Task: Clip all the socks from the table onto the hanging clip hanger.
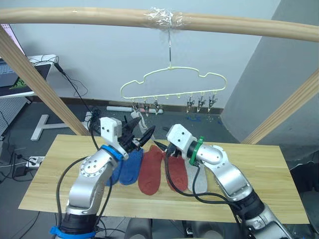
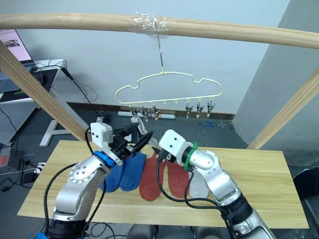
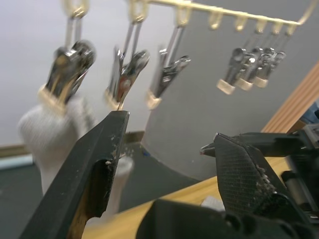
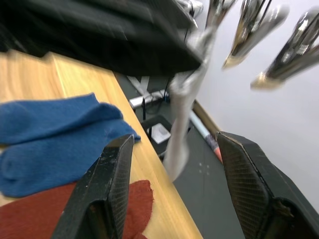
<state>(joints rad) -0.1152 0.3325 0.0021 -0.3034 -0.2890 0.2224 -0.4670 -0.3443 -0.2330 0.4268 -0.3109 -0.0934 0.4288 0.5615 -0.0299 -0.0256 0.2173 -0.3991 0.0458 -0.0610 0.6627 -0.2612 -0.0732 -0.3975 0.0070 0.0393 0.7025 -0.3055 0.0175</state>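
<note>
The pale-yellow clip hanger point(image 1: 172, 82) hangs by its hook from the top pole, with a row of metal clips point(image 3: 167, 74) below it. One light grey sock point(image 3: 55, 127) dangles from a clip at the hanger's left end. On the table point(image 1: 259, 169) lie two blue socks point(image 1: 127, 168), two rust-red socks point(image 1: 152, 173) and a light grey sock point(image 1: 200, 180), side by side. My left gripper point(image 1: 141, 134) is open and empty, raised just under the left clips beside the hanging sock. My right gripper point(image 4: 174, 138) is open and empty, above the red socks and close to the left gripper.
A round wooden pole point(image 1: 224, 25) spans the top, and slanted poles stand at the left point(image 1: 40, 82) and right point(image 1: 284, 117). Beyond the table's far left, a desk point(image 1: 20, 82) stands on the floor, with cables nearby.
</note>
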